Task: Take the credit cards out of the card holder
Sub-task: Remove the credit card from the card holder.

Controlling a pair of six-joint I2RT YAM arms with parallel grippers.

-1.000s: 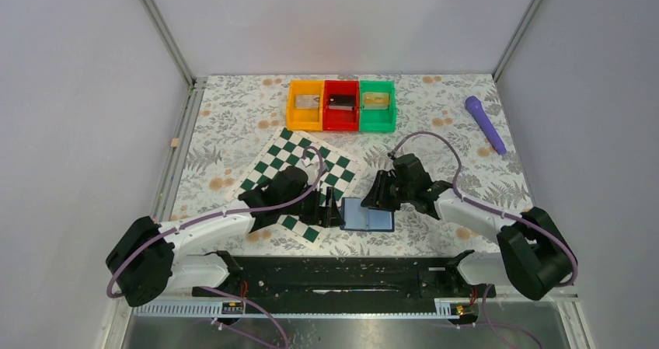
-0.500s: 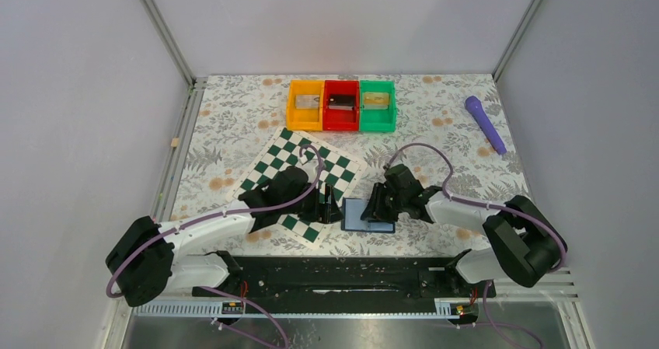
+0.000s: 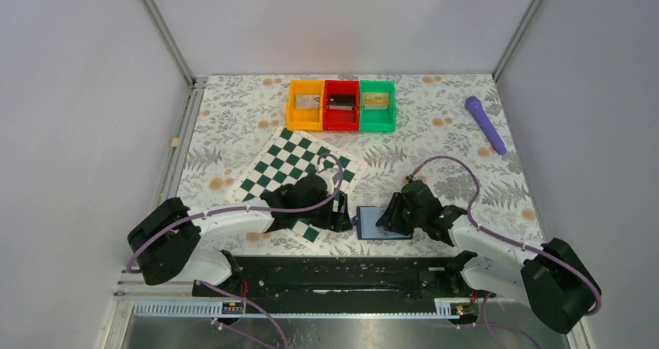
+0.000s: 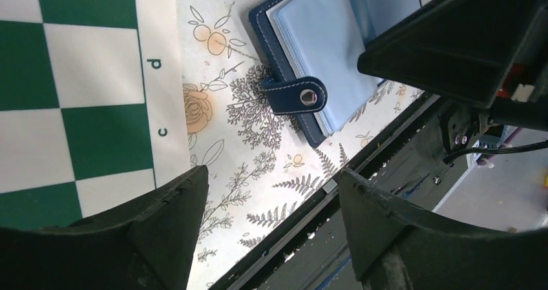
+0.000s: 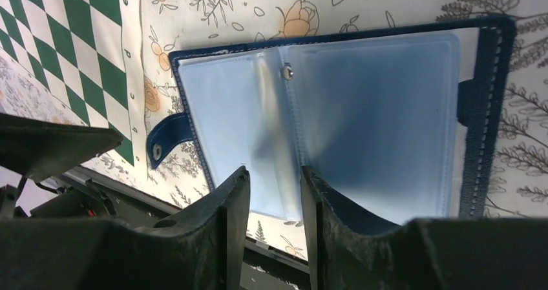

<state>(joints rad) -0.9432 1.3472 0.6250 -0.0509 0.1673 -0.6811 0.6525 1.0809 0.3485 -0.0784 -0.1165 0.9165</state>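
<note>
Right gripper (image 5: 273,174): shifted rightward and nearer; jaws narrowly spread above clear sleeves (image 5: 226,109).
Worktop (image 3: 233,108): floral-printed cloth.
Card holder (image 5: 481,109): open flat, stitched navy cover, beside chessboard (image 3: 291,158).
Left gripper (image 4: 271,177): jaws widely spread near snap strap (image 4: 297,96).

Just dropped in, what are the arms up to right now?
The blue card holder lies open on the floral cloth beside the chessboard mat. The right gripper is over its clear sleeves, jaws narrowly apart; whether they pinch anything is unclear. The left gripper sits open by the snap strap. The visible sleeves look empty.
</note>
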